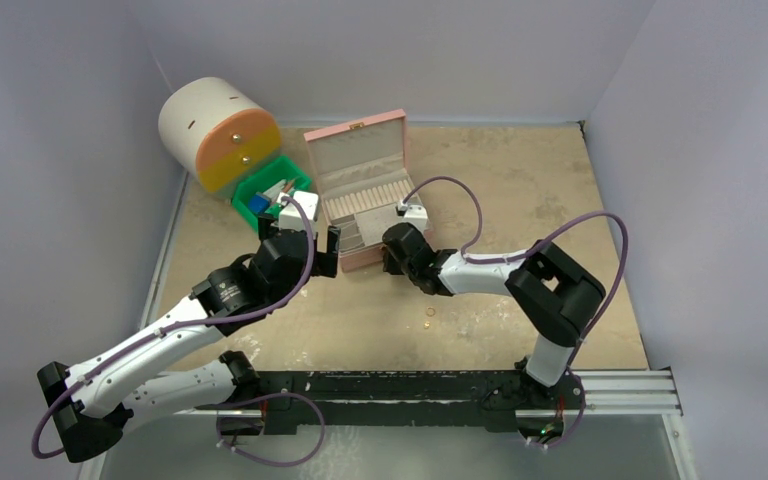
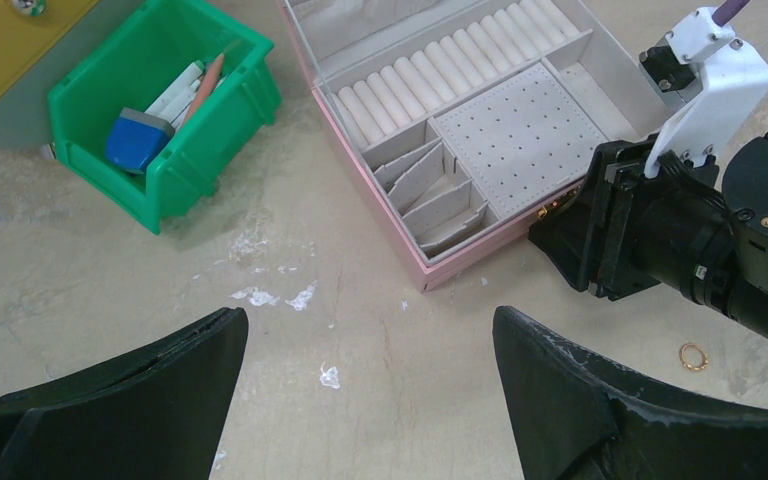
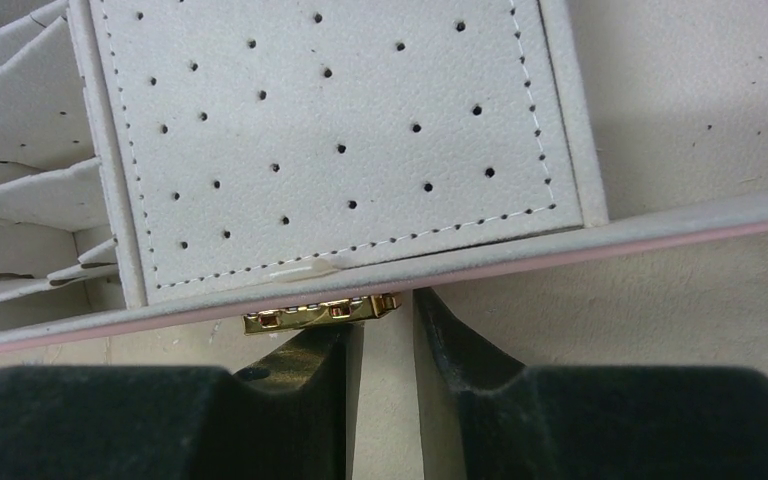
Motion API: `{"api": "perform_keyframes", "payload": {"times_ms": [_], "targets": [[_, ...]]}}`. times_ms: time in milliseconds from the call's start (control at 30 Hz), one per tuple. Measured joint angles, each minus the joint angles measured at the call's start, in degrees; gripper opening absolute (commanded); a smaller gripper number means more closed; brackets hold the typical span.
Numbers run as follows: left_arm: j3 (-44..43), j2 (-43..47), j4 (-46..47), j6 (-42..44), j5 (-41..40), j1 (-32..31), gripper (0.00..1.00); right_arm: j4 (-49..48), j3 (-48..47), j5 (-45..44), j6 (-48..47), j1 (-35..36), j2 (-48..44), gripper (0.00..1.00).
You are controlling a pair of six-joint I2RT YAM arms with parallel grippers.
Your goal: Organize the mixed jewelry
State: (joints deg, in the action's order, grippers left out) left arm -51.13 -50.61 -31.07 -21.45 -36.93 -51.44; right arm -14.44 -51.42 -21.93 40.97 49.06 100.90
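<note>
the pink jewelry box (image 1: pixel 358 150) stands open toward the far edge of the surface (image 1: pixel 520 200), left of its middle, with the lid tilted back. inside are a row of pale ring rolls (image 2: pixel 440 70), a perforated panel (image 3: pixel 330 130) and a set of slanted dividers (image 2: pixel 430 185).

the right end effector (image 3: pixel 388 330) sits low at the box's front wall, right in front of the gold clasp (image 3: pixel 320 313). its jaws are parted by a narrow gap, with only bare surface showing between them and nothing gripped. one finger tip lies just under the clasp, but whether it touches is hard to tell.

the left end effector (image 2: pixel 368 340) hangs above the surface in front of the box's left front corner. its jaws are spread wide and hold nothing.

a small gold ring (image 2: pixel 693 357) lies loose on the bare surface, outside the box, between the box's front wall and the near edge, close to the right arm's wrist. the top view shows a tiny gold speck there, too small to tell whether it is one piece or two.

a green bin (image 2: pixel 90 100) sits just left of the box, holding a blue block (image 2: pixel 138 140) and some pale sticks. behind it, in the far left corner, stands a white cylinder (image 1: pixel 205 105) with an orange and yellow front.
</note>
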Motion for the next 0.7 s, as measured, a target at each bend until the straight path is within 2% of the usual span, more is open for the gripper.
{"api": "perform_keyframes", "payload": {"times_ms": [200,700], "targets": [[0.00,0.00,0.00,0.00,0.00,0.00,0.93,-2.05,0.57,0.24,0.00,0.00,0.09,0.27],[0.00,-0.02,0.00,0.00,0.00,0.00,0.93,-21.18,9.46,0.63,-4.35,0.00,0.09,0.28]]}}
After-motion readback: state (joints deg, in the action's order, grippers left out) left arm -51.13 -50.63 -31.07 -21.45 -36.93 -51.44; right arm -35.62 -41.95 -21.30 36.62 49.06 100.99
